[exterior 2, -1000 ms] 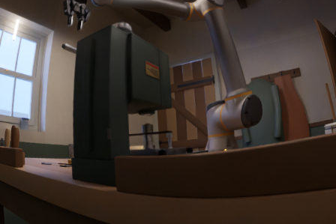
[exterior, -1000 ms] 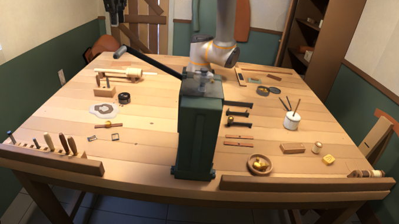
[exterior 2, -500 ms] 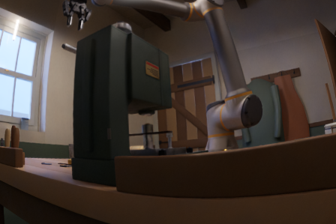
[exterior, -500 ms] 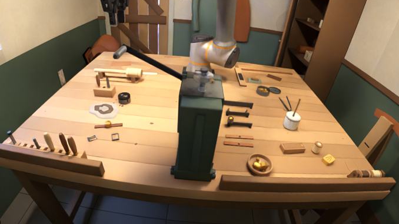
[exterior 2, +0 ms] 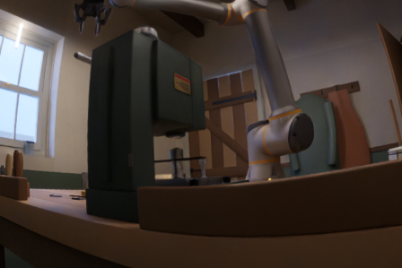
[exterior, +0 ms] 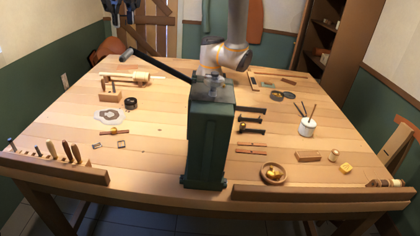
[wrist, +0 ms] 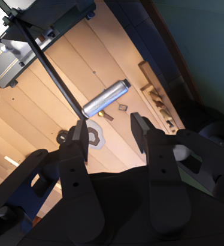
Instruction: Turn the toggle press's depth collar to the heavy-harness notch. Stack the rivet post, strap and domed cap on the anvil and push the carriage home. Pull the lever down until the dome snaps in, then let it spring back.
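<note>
The anvil and carriage of the green toggle press [exterior: 210, 128] are mostly hidden behind its body from the side camera. Its black lever [exterior: 161, 65] slopes up to the left and ends in a grey metal handle [exterior: 126, 54], also seen by the wrist camera [wrist: 106, 98]. My gripper [exterior: 121, 19] hangs well above that handle, partly open and empty [wrist: 109, 126]. The depth collar [exterior: 213, 82] sits on top of the press. A strap with a brass cap [exterior: 114, 131] lies on the left of the bench.
A dish of brass caps [exterior: 273, 173] sits right of the press, near two leather straps [exterior: 251, 147] and black fixtures [exterior: 251, 124]. A tool rack [exterior: 52, 162] lines the front left edge. A white pot [exterior: 307, 126] and wooden rail [exterior: 322, 192] stand on the right.
</note>
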Controlling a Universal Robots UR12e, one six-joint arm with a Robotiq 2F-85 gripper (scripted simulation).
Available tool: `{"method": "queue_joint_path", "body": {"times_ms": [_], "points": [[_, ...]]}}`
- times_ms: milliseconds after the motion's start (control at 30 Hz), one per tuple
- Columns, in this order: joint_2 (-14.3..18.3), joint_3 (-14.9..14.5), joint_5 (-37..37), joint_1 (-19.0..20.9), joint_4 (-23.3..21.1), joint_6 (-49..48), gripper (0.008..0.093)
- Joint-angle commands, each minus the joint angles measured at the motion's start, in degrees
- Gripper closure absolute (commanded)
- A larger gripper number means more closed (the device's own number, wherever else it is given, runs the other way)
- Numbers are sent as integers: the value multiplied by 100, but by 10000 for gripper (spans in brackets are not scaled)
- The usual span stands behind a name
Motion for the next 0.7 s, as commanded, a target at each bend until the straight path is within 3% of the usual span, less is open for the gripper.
{"method": "queue_joint_path", "body": {"times_ms": [0,667], "points": [[-4,-4,1,0,-4,161,514],[-25,29,19,-6,-58,3817,514]]}}
